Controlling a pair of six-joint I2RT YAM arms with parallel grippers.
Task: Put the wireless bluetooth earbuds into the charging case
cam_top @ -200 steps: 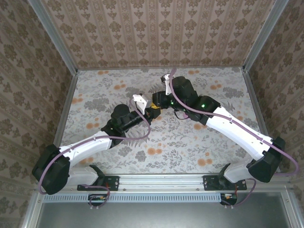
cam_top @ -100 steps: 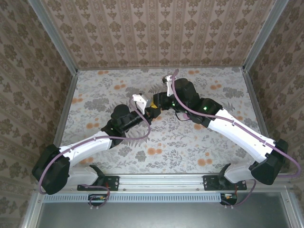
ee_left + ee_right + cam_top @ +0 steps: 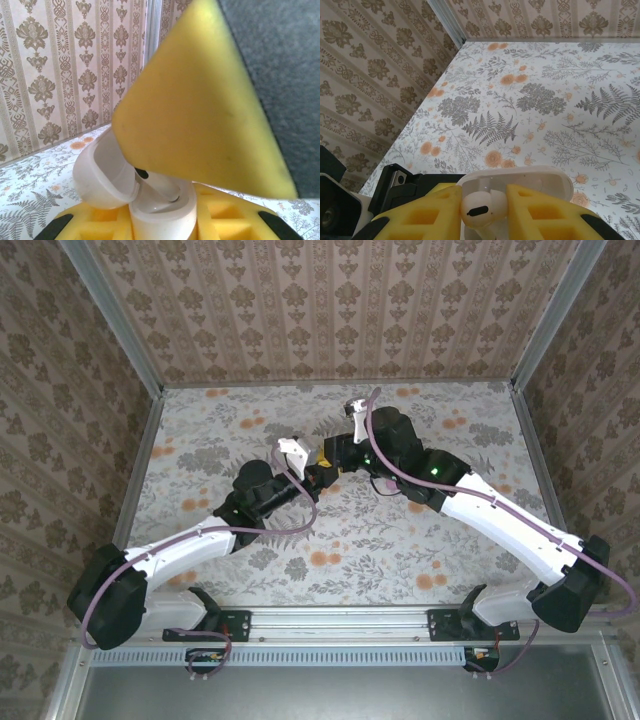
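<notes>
In the left wrist view the charging case (image 3: 161,216) is white, upright and gripped between the yellow foam fingers of my left gripper (image 3: 162,222), which is shut on it. Its lid (image 3: 100,175) hangs open to the left. A white earbud's stem (image 3: 160,184) slants down into the case's well, under a yellow finger (image 3: 200,110) of the right gripper. In the right wrist view my right gripper (image 3: 482,214) is shut on that earbud (image 3: 480,210), with the open case lid (image 3: 540,177) just behind. From above, both grippers meet mid-table: left gripper (image 3: 314,478), right gripper (image 3: 328,462).
The floral table top (image 3: 400,540) stretches around both arms. Patterned walls (image 3: 330,310) close it in at the back and both sides, with a metal rail (image 3: 340,620) along the near edge. The left gripper's black body (image 3: 400,182) sits close beside the right fingers.
The right arm has crept slightly right, away from the left gripper, its elbow swinging outward. The left arm holds still with the case.
</notes>
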